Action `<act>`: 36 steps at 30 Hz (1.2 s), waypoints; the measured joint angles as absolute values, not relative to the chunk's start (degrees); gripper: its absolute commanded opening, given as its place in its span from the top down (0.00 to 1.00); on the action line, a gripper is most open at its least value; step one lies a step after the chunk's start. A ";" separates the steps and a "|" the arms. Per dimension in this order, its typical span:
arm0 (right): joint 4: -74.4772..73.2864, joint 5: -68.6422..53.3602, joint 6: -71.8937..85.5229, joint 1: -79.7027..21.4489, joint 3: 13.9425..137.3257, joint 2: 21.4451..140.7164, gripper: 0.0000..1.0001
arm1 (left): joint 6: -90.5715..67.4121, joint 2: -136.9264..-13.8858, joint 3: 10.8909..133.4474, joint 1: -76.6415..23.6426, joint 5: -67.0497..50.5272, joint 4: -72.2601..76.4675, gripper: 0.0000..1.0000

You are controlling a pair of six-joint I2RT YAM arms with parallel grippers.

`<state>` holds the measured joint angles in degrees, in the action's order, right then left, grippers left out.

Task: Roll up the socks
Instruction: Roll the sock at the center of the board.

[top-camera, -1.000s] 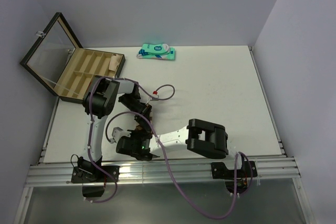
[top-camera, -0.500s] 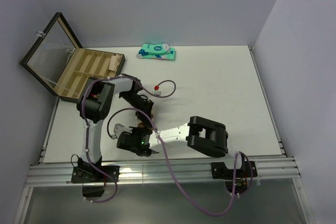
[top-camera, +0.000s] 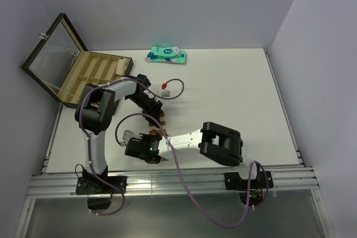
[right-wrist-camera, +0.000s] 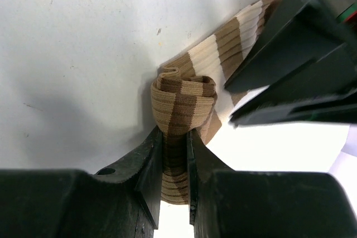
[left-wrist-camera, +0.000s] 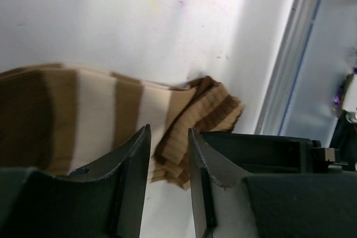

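The brown sock (top-camera: 163, 119) with wide tan bands lies on the white table near its front left. In the right wrist view its near end (right-wrist-camera: 184, 101) is rolled into a coil. My right gripper (right-wrist-camera: 174, 135) is shut on that rolled end; in the top view it (top-camera: 155, 136) sits just in front of the sock. My left gripper (left-wrist-camera: 169, 132) is narrowly open, its tips just over the sock's bunched end (left-wrist-camera: 195, 115); its dark fingers (right-wrist-camera: 290, 65) show blurred over the flat part. The black striped sock is out of view.
An open wooden box (top-camera: 92, 76) with compartments and a glass lid stands at the back left. A flat teal-and-white package (top-camera: 167, 55) lies at the back edge. A cable with a red tip (top-camera: 165, 86) loops beside the left arm. A metal rail (top-camera: 178, 179) runs along the table's front.
The left arm's elbow has swung left and a little to the front, and its wrist has moved away from the front. The right gripper has barely moved. A strip of the brown sock now shows between them.
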<state>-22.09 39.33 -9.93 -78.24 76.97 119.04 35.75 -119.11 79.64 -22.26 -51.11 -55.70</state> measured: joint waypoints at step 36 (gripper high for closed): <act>-51.79 -25.61 -7.11 -50.96 101.56 127.52 0.84 | 18.04 -87.26 76.60 -7.68 -40.47 -29.61 0.61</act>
<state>-51.79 -25.61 -7.11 -50.96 101.56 127.52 18.04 -87.26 76.60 -7.68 -40.47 -29.61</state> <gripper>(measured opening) 0.239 0.385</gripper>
